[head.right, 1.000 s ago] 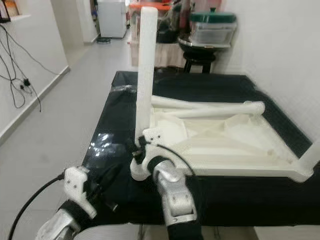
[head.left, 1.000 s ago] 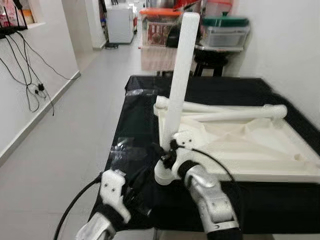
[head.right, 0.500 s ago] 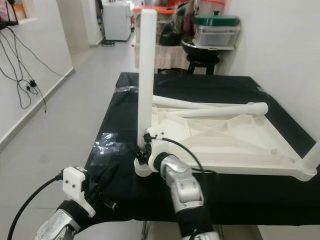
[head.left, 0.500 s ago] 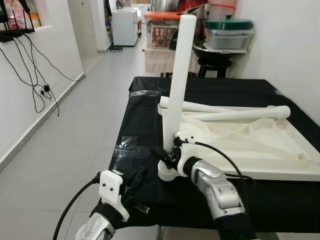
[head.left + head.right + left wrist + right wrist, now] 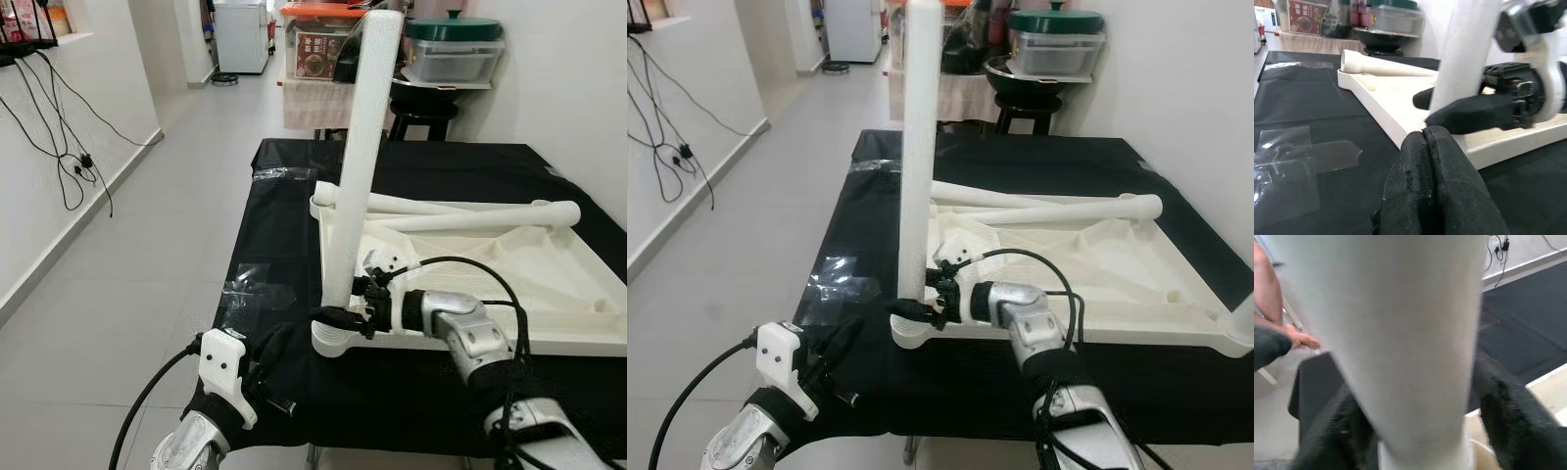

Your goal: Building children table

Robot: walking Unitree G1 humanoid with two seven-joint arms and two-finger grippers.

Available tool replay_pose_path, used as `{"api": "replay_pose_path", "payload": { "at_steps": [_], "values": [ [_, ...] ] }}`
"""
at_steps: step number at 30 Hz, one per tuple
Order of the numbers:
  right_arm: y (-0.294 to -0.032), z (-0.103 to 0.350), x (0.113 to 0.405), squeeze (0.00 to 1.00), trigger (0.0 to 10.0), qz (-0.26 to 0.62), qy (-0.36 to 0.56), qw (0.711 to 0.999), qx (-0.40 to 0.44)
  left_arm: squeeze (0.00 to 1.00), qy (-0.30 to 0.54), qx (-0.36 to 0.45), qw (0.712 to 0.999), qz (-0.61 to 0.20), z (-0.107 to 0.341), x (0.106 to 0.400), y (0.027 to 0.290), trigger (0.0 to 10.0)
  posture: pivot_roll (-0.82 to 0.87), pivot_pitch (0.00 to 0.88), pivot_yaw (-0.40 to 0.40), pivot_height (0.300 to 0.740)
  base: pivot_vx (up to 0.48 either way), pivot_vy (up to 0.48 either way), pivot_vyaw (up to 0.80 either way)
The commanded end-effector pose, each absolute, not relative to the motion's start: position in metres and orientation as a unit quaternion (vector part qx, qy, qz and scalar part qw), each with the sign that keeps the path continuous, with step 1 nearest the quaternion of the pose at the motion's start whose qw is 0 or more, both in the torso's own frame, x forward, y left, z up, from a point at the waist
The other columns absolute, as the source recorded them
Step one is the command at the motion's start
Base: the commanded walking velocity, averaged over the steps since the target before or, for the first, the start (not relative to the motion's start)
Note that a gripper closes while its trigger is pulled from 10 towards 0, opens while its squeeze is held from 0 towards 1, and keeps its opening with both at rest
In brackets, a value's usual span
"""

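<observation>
Black cloth covers the work table point(image 5: 284, 206), where the white upside-down tabletop point(image 5: 549, 284) lies flat. At its near left corner one smooth white leg point(image 5: 361, 166) stands upright. The right gripper point(image 5: 345, 305) clasps its base. The left gripper point(image 5: 1425, 161) hovers nearby, fingers pressed together, empty.

A black cloth point(image 5: 294, 196) covers the work table, with shiny clear tape point(image 5: 253, 290) stuck on it. Far off stand a green-lidded box point(image 5: 453, 51), a black stool point(image 5: 423, 110) and a white fridge point(image 5: 240, 34). Black cords point(image 5: 59, 137) hang on the wall.
</observation>
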State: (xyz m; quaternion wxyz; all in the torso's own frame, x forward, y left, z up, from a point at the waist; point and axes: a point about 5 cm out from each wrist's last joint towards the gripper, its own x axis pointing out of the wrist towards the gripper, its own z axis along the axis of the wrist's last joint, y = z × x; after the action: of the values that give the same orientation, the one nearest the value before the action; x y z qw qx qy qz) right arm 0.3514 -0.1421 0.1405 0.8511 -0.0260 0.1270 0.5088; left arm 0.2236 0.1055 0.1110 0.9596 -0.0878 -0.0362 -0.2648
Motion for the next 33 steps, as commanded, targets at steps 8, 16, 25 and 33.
{"api": "replay_pose_path", "payload": {
  "at_steps": [8, 16, 25, 33],
  "values": [
    [-0.157, 0.154, 0.353, 0.0, 0.0, 0.541, 0.095, 0.836, 0.004, 0.0, -0.033, -0.086, 0.962, -0.258, 0.109, 0.223, 0.106, 10.0, 0.08, 0.0, -0.06, 0.74, 0.0, 0.0, 0.0],
    [-0.166, 0.127, 0.339, 0.0, 0.0, 0.501, 0.104, 0.859, 0.006, 0.0, -0.034, -0.089, 0.961, -0.259, 0.11, 0.221, 0.106, 10.0, 0.06, 0.0, -0.057, 0.74, 0.0, 0.0, 0.0],
    [-0.106, 0.101, 0.308, 0.0, 0.0, 0.189, 0.134, 0.973, 0.013, 0.0, -0.031, -0.088, 0.961, -0.26, 0.111, 0.22, 0.11, 10.0, 0.05, 0.0, -0.038, 0.74, 0.0, 0.0, 0.0],
    [-0.098, 0.115, 0.32, 0.15, 10.0, 0.216, 0.118, 0.968, 0.048, 0.0, -0.033, -0.086, 0.962, -0.256, 0.111, 0.222, 0.111, 10.0, 0.05, 0.0, -0.042, 0.74, 0.0, 0.0, 0.0]
  ]
}}
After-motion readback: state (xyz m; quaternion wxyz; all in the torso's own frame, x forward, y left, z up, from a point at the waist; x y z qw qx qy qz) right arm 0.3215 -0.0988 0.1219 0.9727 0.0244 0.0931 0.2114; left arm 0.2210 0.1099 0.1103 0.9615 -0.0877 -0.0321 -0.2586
